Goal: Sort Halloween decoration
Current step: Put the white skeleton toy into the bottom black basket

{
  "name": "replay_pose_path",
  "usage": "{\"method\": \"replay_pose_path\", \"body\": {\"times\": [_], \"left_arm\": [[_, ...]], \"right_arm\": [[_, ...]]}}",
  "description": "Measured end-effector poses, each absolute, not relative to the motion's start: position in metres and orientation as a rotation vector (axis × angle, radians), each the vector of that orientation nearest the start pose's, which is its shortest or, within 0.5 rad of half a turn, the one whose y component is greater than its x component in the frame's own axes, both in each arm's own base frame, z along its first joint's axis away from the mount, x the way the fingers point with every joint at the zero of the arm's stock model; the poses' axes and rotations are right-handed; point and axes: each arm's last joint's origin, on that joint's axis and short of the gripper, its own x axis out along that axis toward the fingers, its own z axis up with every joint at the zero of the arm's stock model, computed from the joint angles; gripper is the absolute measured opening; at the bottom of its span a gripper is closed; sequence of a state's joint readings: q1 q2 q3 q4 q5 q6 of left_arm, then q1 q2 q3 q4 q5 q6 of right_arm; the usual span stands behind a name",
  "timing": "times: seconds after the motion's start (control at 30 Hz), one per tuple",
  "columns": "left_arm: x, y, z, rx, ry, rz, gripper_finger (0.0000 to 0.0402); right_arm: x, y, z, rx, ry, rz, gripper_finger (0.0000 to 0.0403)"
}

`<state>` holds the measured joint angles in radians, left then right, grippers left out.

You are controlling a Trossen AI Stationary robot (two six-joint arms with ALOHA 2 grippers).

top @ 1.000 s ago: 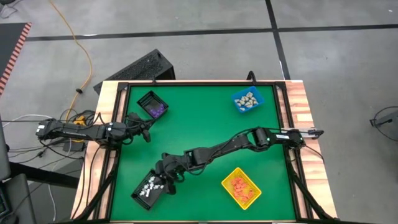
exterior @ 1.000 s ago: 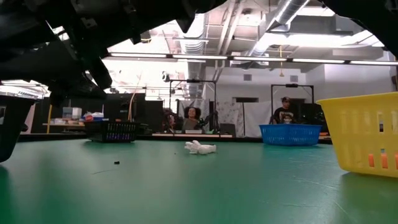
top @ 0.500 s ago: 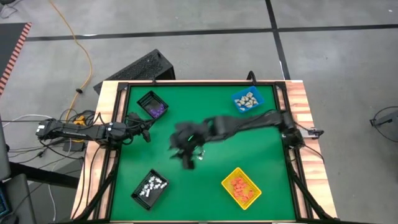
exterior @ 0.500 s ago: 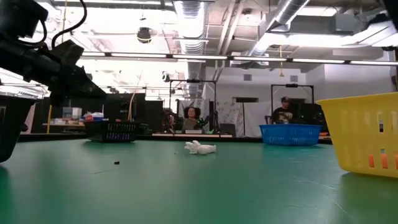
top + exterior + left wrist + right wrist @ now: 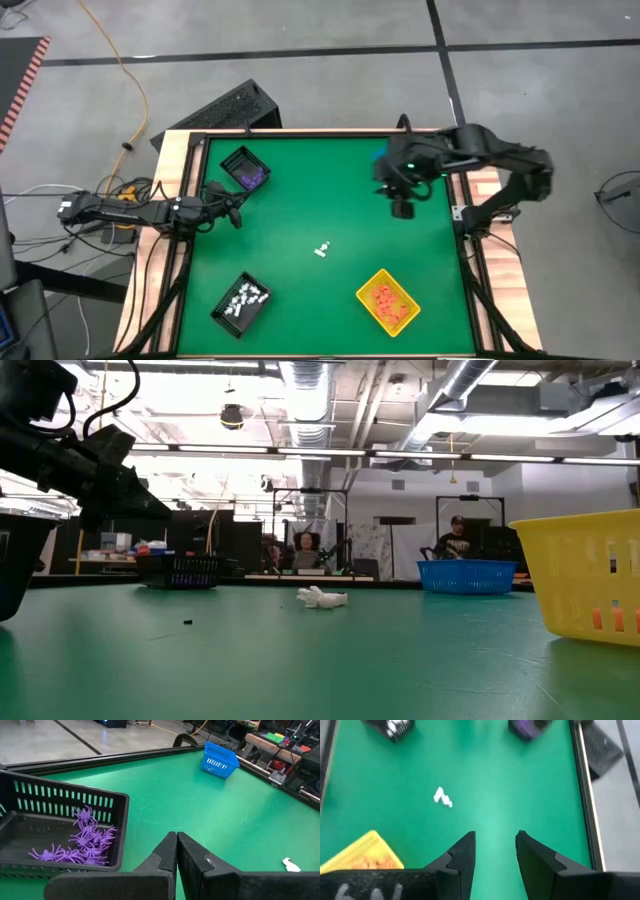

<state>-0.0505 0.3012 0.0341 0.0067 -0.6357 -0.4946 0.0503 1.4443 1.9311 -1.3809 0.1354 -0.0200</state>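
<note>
One small white Halloween decoration (image 5: pixel 321 249) lies alone on the green mat near the middle of the table; it also shows in the right wrist view (image 5: pixel 442 798) and the low view (image 5: pixel 322 597). My right gripper (image 5: pixel 402 208) hangs high over the far right of the table, open, with nothing between its fingers (image 5: pixel 495 845). My left gripper (image 5: pixel 232 215) waits at the left edge, shut (image 5: pixel 176 851), beside the black bin of purple spiders (image 5: pixel 80 842).
A black bin of purple pieces (image 5: pixel 245 168) stands at the far left and a black bin of white pieces (image 5: pixel 240 303) at the near left. A yellow bin of orange pieces (image 5: pixel 388 302) stands near right. The blue bin (image 5: pixel 465 574) is mostly under my right arm.
My right gripper has swung quickly from over the black bin of white pieces at the near left, up and across the table toward the far right, and now hangs by the blue bin. The lone white piece on the mat has stayed where it was.
</note>
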Motion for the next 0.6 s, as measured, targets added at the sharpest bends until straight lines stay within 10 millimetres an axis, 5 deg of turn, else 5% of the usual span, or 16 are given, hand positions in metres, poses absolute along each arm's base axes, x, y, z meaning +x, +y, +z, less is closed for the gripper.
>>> {"method": "replay_pose_path", "body": {"times": [0.27,0.6], "left_arm": [[0.109,0.012,0.152,-0.389,0.099,0.629,0.0],[0.109,0.012,0.152,-0.389,0.098,0.632,0.0]], "right_arm": [[0.187,0.006,0.386,0.018,0.869,-0.129,0.0153],[0.194,0.007,0.273,0.159,0.787,-0.147,0.0154]]}}
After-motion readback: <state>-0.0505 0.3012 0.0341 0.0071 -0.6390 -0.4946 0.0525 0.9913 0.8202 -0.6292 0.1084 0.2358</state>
